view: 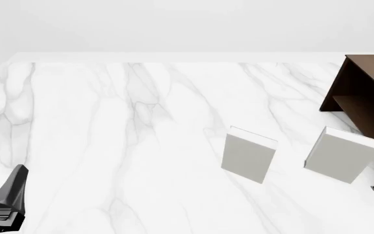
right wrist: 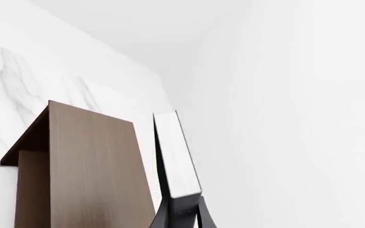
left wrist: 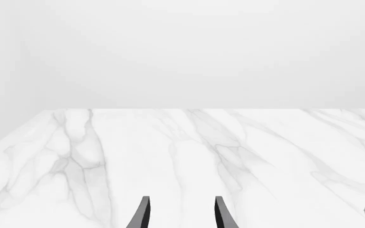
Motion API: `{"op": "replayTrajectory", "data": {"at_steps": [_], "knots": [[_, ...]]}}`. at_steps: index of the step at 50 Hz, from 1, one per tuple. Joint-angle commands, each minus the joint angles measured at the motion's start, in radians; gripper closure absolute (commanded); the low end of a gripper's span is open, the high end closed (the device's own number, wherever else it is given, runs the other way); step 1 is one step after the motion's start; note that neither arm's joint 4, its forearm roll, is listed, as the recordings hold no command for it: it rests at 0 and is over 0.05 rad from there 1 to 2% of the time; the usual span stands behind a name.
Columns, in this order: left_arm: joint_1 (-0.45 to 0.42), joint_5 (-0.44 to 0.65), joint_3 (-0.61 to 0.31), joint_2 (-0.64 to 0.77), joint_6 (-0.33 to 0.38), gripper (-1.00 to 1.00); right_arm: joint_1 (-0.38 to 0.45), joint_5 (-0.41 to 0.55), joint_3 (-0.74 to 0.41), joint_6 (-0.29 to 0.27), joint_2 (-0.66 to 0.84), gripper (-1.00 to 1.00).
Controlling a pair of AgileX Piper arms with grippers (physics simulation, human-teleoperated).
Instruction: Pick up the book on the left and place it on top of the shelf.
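White marble table (left wrist: 189, 156) and a blank pale wall are pretty much all that's seen from the left wrist view, with the left gripper (left wrist: 181, 213) spread apart over bare marble, nothing pinched between the fingers. A sliver of grey is cut off at the frame edge.

From the front view, two pale books (view: 248, 157) (view: 340, 156) are seen standing near the shelf (view: 362, 92) at the right; only the left gripper (view: 8, 195) shows, low at the left.

In the right wrist view, the book (right wrist: 176, 156) is clamped edge-on in the right gripper (right wrist: 184, 209), held in the air just beside the shelf's (right wrist: 87, 166) top.
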Motion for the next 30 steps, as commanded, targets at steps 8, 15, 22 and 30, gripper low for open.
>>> {"op": "replayTrajectory", "data": {"at_steps": [8,15,22,30], "knots": [[0.0,0.0,0.0,0.0,0.0,-1.0,0.001,-0.031,-0.04,0.011,0.056,1.0],[0.0,0.0,0.0,0.0,0.0,-1.0,0.005,-0.049,-0.04,0.009,0.083,1.0],[0.0,0.0,0.0,0.0,0.0,-1.0,0.008,-0.062,-0.045,0.006,0.114,1.0],[0.0,0.0,0.0,0.0,0.0,-1.0,0.009,-0.08,-0.043,0.004,0.145,1.0]]}}
